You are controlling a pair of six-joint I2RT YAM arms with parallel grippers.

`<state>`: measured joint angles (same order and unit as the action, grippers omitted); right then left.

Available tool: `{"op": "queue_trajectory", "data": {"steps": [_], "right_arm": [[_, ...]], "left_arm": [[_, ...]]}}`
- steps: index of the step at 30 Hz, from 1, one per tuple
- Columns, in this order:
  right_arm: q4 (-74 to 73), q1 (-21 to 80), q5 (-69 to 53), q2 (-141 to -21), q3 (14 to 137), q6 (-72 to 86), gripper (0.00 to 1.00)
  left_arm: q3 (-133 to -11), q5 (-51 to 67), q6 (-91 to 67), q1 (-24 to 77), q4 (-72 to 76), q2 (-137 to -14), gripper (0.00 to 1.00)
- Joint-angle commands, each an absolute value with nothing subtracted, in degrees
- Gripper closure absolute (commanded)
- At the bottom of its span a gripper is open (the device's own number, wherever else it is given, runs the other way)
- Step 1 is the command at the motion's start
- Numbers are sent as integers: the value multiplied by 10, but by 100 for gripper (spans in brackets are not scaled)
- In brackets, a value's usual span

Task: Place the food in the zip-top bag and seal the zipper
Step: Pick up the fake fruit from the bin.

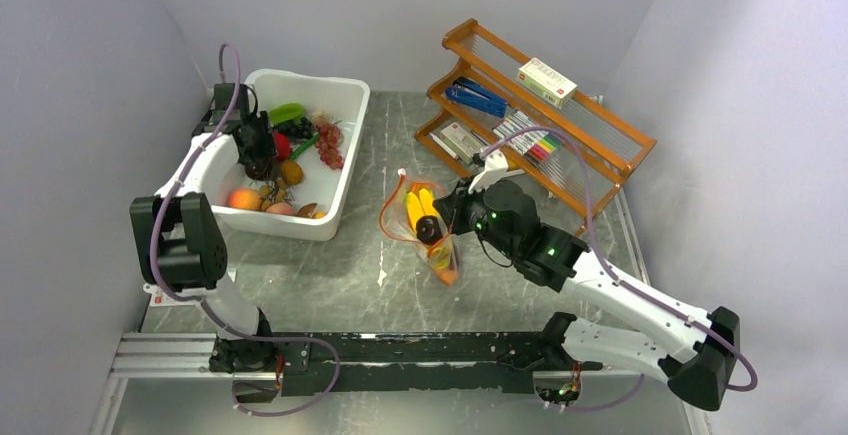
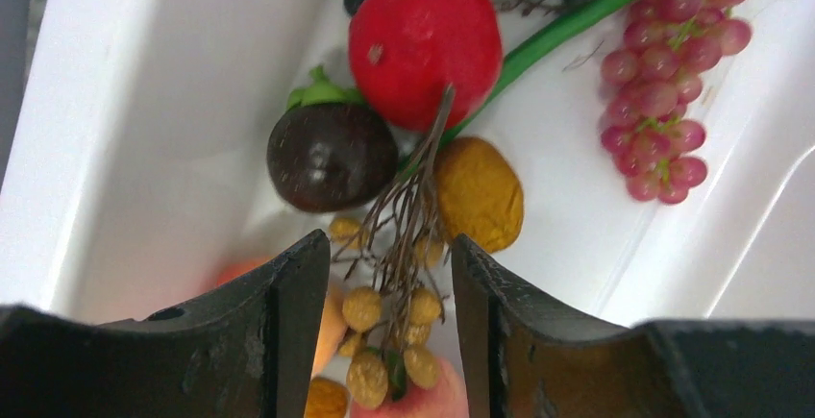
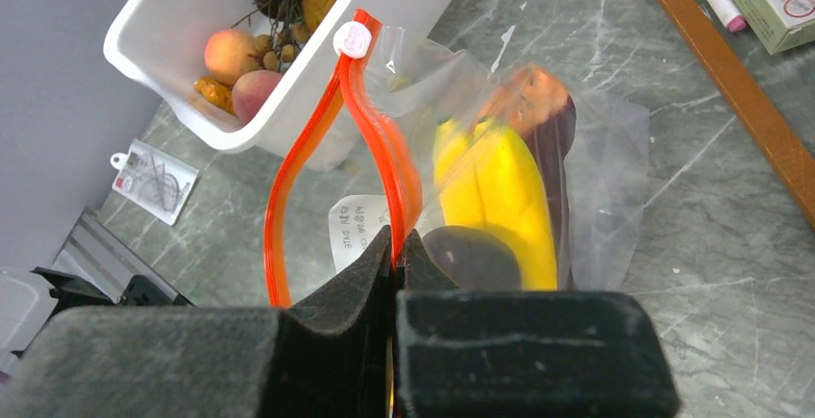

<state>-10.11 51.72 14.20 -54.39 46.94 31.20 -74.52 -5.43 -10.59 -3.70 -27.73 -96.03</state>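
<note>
The clear zip-top bag (image 1: 425, 225) stands mid-table with its mouth open; it also shows in the right wrist view (image 3: 596, 178). Inside lie the yellow banana bunch (image 3: 495, 192), a dark round fruit (image 3: 471, 259) and a dark orange-rimmed slab (image 3: 548, 120). My right gripper (image 3: 397, 245) is shut on the orange-red zipper (image 3: 384, 159); the white slider tab (image 3: 352, 39) is at the far end. My left gripper (image 2: 389, 293) is open inside the white bin (image 1: 350, 155), jaws on either side of a twiggy cluster of small yellow-brown fruits (image 2: 384, 317). A red round fruit (image 2: 425, 45), a dark mangosteen (image 2: 330, 156) and pink grapes (image 2: 673, 82) lie beyond.
A wooden rack (image 1: 560, 135) with boxes and markers stands at the back right. A small tagged packet (image 3: 154, 180) lies on the table by the bin's near left corner. Grey walls close in both sides.
</note>
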Motion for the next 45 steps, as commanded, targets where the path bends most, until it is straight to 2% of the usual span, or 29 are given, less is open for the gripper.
{"op": "queue_trajectory", "data": {"steps": [1,10,16,33,37,45], "right_arm": [[-71,517,147,-552,495,312,100],[-84,518,150,-554,508,309,100],[-95,518,158,-551,512,312,100],[-98,517,165,-554,521,317,100],[-101,518,167,-550,520,319,100],[-101,518,164,-547,517,320,100]], "left_arm": [[-806,-13,-79,-38,-252,-996,51],[-894,-7,-61,-40,-257,-1087,37],[-944,-19,-53,-40,-272,-1143,24],[-964,-6,-54,-41,-287,-1216,23],[-972,10,-54,-41,-292,-1217,34],[-960,21,-63,-40,-295,-1162,41]]}}
